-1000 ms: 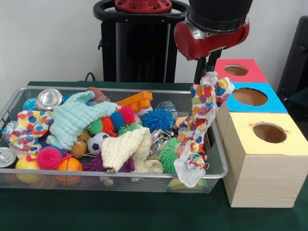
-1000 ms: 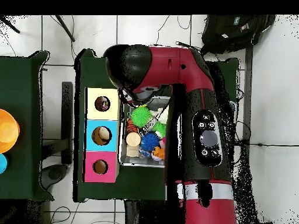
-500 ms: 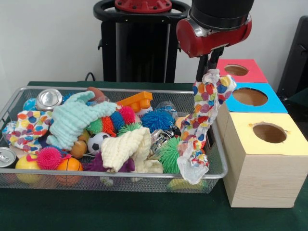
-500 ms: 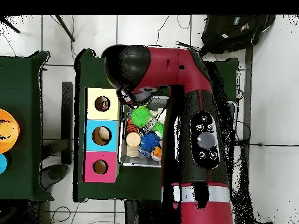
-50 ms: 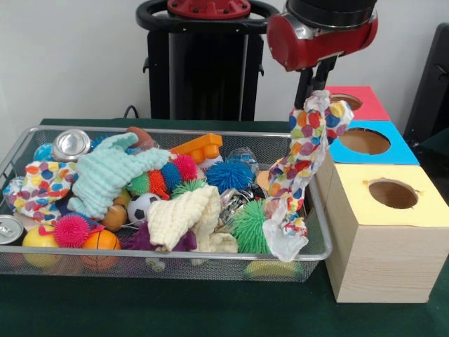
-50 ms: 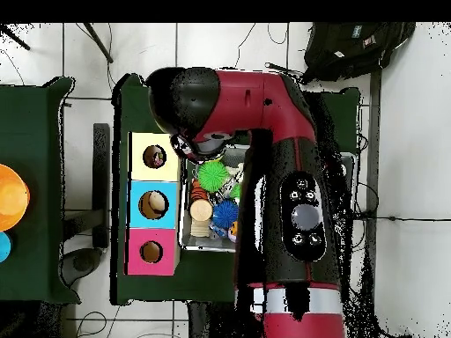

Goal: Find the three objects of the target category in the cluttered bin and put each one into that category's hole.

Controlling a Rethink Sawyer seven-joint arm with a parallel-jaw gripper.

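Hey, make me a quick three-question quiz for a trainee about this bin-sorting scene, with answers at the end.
1. True or false: the gripper holds the polka-dot cloth by its top end.
2. Which box top is nearest the camera in the front view? A) red box B) blue box C) yellow box
3. Fill in: the cloth's lower end hangs at the wire bin's ____ end, by the boxes.

Key: 1 true. 2 C. 3 right.
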